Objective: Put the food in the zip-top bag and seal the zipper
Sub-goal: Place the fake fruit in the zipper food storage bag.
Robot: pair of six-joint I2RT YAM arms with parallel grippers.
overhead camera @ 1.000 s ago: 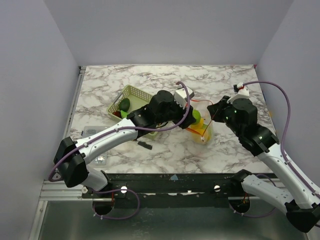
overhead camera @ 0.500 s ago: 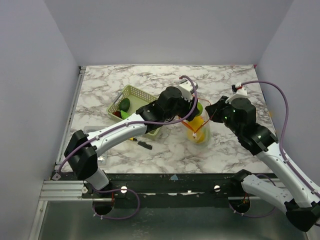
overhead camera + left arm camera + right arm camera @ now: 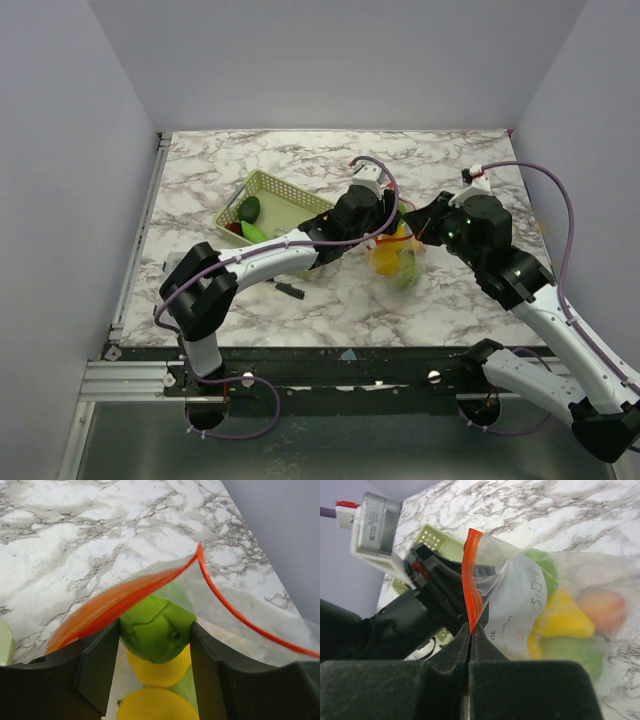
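Observation:
The clear zip-top bag (image 3: 400, 265) hangs at the table's middle, its mouth spread in the left wrist view (image 3: 235, 600). My right gripper (image 3: 470, 626) is shut on the orange-red zipper (image 3: 471, 575) and holds that rim up. My left gripper (image 3: 155, 626) is shut on a light green piece of food (image 3: 156, 630) right at the bag's mouth, between the two sides of the zipper (image 3: 115, 602). Yellow food (image 3: 155, 667) lies in the bag below it. Through the bag's wall I see yellow (image 3: 560, 617), green (image 3: 570, 647) and orange (image 3: 602, 607) pieces.
A pale green slotted basket (image 3: 283, 193) stands left of the bag and holds a dark green piece (image 3: 250, 208), a light green one (image 3: 253, 231) and a red one (image 3: 232, 228). A black brush lies on the marble nearer the front.
My left arm has lowered the green piece at the bag's mouth. The right gripper has stayed shut on the zipper, and the bag has shifted a little.

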